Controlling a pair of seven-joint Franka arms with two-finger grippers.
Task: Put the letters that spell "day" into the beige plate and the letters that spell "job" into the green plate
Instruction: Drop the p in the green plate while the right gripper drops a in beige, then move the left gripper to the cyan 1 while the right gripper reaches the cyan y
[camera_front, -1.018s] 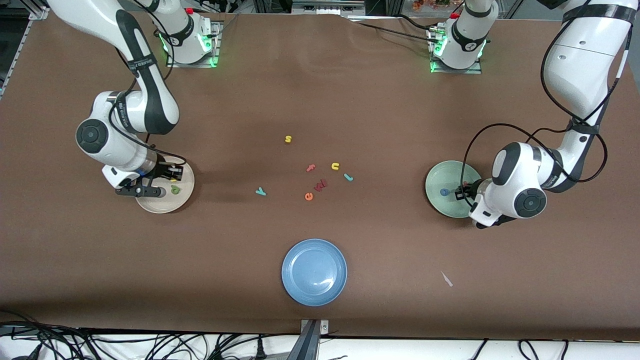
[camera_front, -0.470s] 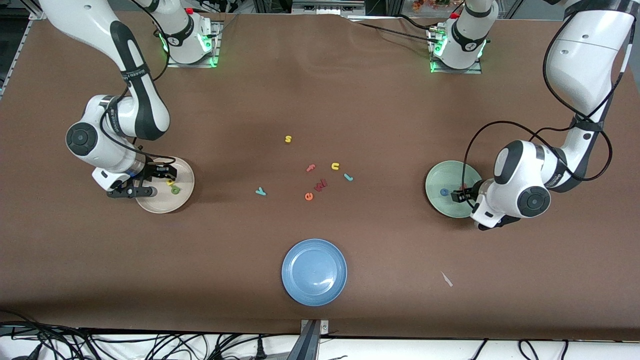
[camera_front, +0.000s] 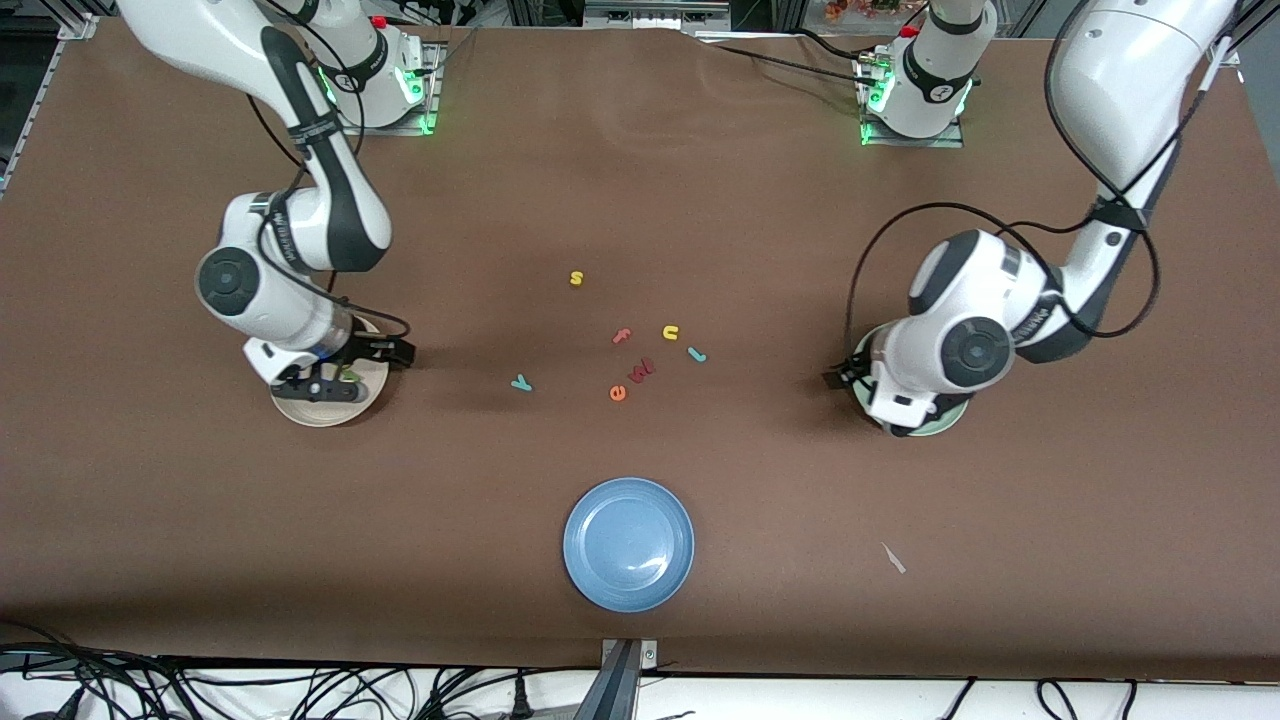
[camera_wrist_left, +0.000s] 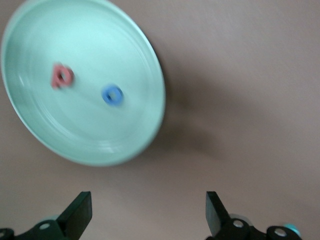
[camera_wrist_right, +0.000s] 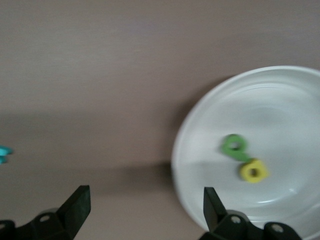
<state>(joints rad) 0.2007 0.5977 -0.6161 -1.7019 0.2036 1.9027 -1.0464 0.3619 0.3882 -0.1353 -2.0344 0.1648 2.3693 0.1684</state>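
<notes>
brown table (camera_front: 700, 200); both fingers wide open, empty: left gripper (camera_wrist_left: 148, 212) beside green plate (camera_wrist_left: 125, 150), right gripper (camera_wrist_right: 145, 210) beside beige plate (camera_wrist_right: 200, 210).

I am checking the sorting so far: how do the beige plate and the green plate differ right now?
Colour: the beige plate is cream, the green plate pale mint.
Contents: the beige plate holds a green d and a yellow a; the green plate holds a salmon-pink b and a blue o.
Place: the beige plate lies toward the right arm's end of the table, the green plate toward the left arm's end.
Shared: both are round, shallow, and hold two letters.
</notes>
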